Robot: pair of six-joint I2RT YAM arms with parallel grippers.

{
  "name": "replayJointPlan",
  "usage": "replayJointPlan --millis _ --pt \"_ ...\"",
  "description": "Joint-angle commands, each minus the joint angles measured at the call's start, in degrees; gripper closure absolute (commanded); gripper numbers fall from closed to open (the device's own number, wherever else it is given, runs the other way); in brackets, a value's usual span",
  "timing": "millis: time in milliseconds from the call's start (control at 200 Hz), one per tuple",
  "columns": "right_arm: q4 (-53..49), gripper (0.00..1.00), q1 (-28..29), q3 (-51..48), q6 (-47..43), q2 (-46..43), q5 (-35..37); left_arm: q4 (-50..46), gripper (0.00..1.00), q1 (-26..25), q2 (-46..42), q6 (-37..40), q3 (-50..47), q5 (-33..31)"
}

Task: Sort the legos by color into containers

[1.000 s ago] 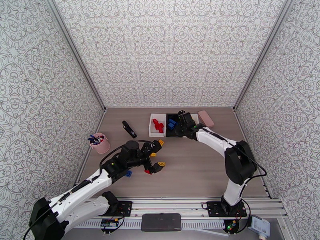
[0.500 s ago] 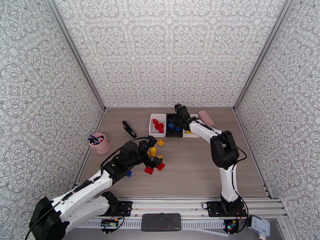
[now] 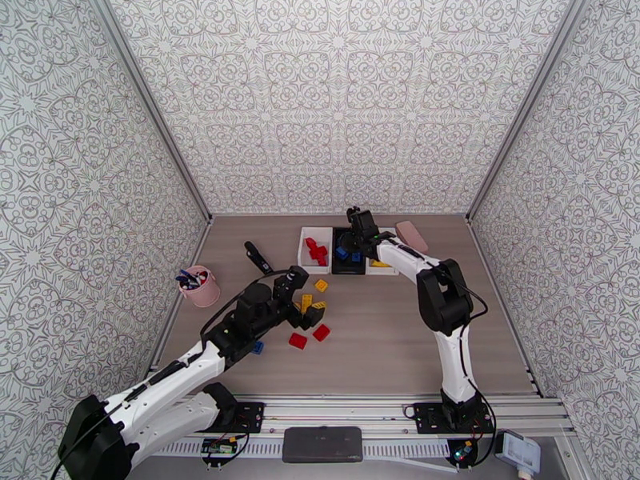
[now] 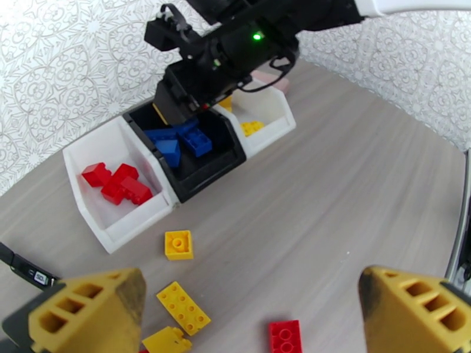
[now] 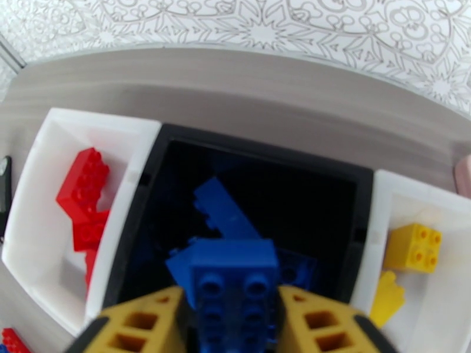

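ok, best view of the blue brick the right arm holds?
Right wrist: blue brick close-up between the fingers, studs clear, over the black tray. Top and left wrist: arm over the tray, brick too small to tell.

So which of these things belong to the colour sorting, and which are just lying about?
Job: loose red, yellow and blue studded plastic bricks; blue studded brick in the right end effector; white rectangular tray holding reds; black rectangular tray holding blues; white rectangular tray holding yellows.
Lying about: pink cup of pens; black bar; pink rounded block.
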Motion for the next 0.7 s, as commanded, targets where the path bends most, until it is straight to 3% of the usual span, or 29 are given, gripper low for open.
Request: replayJointPlan --millis 0,180,285,415,540,690 --pt "-0.5 0.46 -0.3 -0.7 -0.1 -5.1 -2.7 0.0 0.00 0.8 -1.7 -1.1 -0.8 -6.3" --pt "1.9 0.29 -0.3 -7.2 -2.2 -12.0 -5.2 -7.3 0.00 2.1 -3.0 -5.6 1.6 -12.0" --pt "6.4 0.19 -0.3 -13.4 -5.9 -17.5 -10.8 -11.9 0.00 3.6 -2.3 -6.9 3.3 -12.9" --pt "12.9 0.09 0.0 -21.7 -10.9 -24.5 -18.7 -19.1 0.00 6.2 -0.5 -13.7 5.5 -18.6" --pt "14.8 0.05 0.9 -26.8 -16.5 -30.2 -24.6 -27.4 0.00 9.8 1.4 -16.3 7.9 -20.3" --pt "9.5 0.02 2.4 -27.5 -23.4 -34.0 -30.1 -36.4 0.00 14.8 3.7 -22.7 10.6 -20.8"
